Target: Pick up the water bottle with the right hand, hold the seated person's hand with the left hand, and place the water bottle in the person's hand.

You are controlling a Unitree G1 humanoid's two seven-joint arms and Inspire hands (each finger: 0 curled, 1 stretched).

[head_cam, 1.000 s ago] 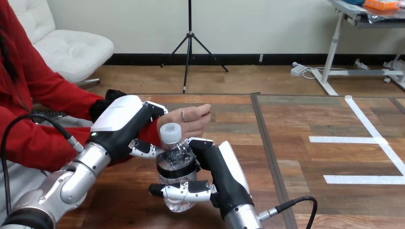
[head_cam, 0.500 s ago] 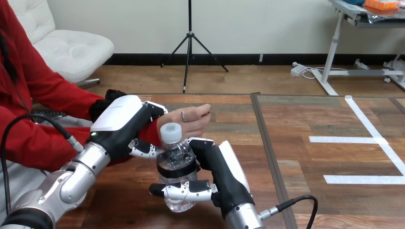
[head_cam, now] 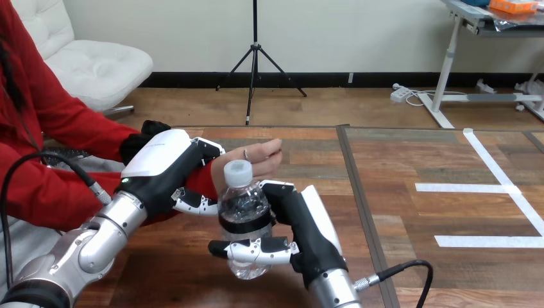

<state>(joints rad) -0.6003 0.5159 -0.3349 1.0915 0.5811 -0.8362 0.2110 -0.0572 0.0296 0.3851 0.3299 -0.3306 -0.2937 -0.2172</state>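
A clear water bottle with a white cap and dark label stands upright in my right hand, whose fingers and thumb curl round its body, above the table's near middle. Just behind the cap lies the person's hand, palm toward me, fingers pointing right. My left hand is wrapped over the person's wrist at the red sleeve, fingers curled round it from above and thumb beneath. The bottle's cap sits right in front of the person's palm, close to it; contact cannot be told.
The wooden table stretches ahead, with a dark seam running down it right of the bottle. White tape lines mark the table's right part. The person's red-sleeved arm comes in from the left edge.
My right hand has moved the bottle slightly to the right, bringing the cap nearer the person's palm. The left hand and the person's hand have stayed put.
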